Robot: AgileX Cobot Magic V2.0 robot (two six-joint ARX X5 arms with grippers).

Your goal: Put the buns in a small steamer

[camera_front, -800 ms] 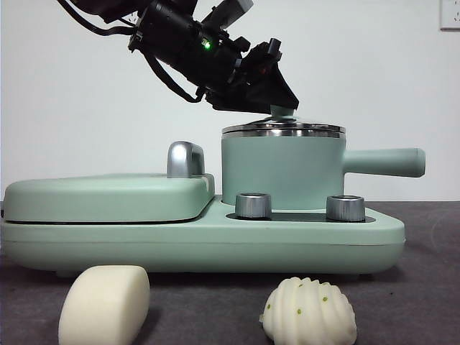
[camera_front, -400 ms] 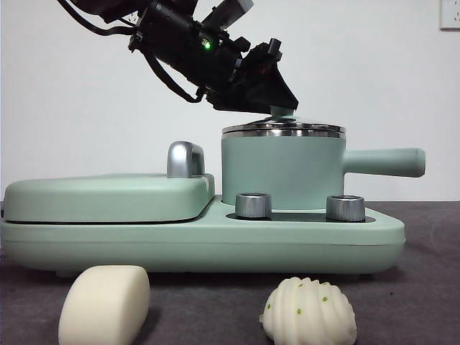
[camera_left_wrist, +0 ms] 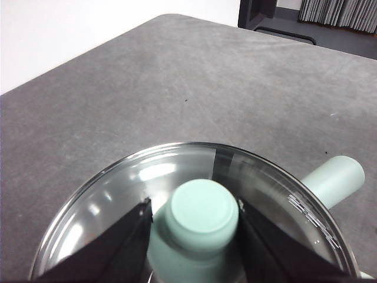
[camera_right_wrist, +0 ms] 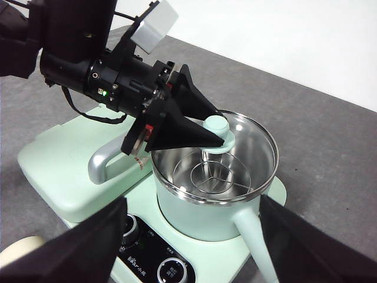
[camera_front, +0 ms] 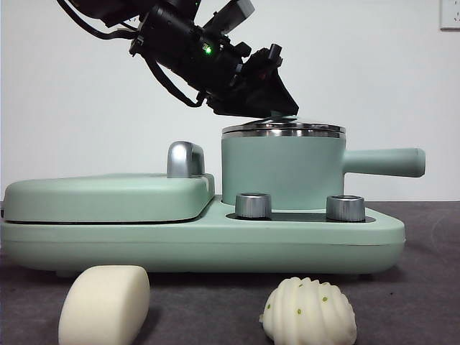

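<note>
Up front, in the front view, the pot (camera_front: 284,169) stands on its mint-green base (camera_front: 215,237), with the flat griddle (camera_front: 108,198) beside it on the side away from its long handle. The left gripper (camera_front: 277,108) comes down at a slant onto the pot's lid (camera_front: 284,129), and the lid's knob (camera_front: 282,116) barely shows under the black jaws. Both buns lie on the table in front of the base: the smooth bun (camera_front: 104,305) before the griddle, the ridged bun (camera_front: 309,313) before the pot. From the left wrist, the jaws press against either side of the knob, closed on it, over the glass lid. From the right wrist, the lid sits on the pot, a wire rack (camera_right_wrist: 219,177) shows through the glass, and the right gripper (camera_right_wrist: 191,247) stands wide apart, holding nothing, above the base.
</note>
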